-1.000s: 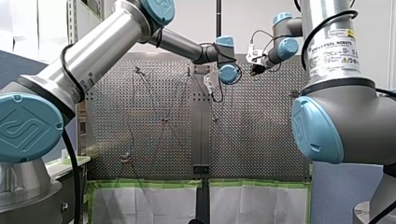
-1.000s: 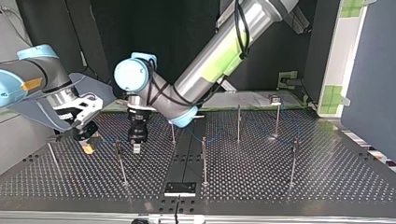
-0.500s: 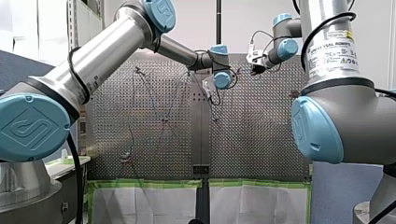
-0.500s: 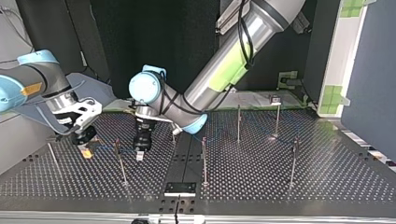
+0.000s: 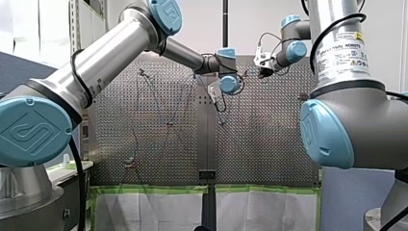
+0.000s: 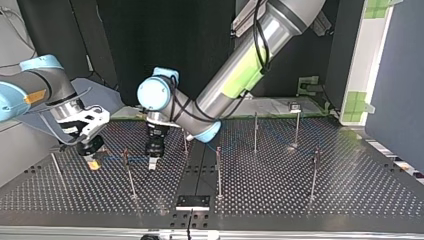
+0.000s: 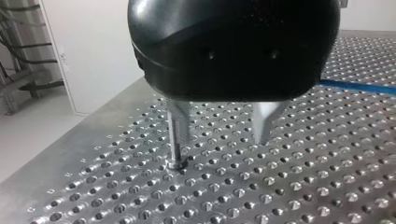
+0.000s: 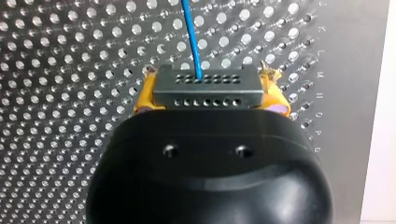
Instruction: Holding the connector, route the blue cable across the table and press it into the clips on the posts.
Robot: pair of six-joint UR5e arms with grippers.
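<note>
Routing is judged in hand: the connector [image 8: 205,84] is clamped in the right pincer [image 8: 210,95]; the left pincer [image 7: 219,135] is spread, empty. Next, the blue cable [image 8: 191,37] must be clipped.

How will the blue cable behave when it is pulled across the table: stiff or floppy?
Probably floppy: the cable is thin and, in the front view, seems to run in loose curves between the posts. It is likely light, so it should follow the connector easily. It may sag wherever nothing holds it up.
</note>
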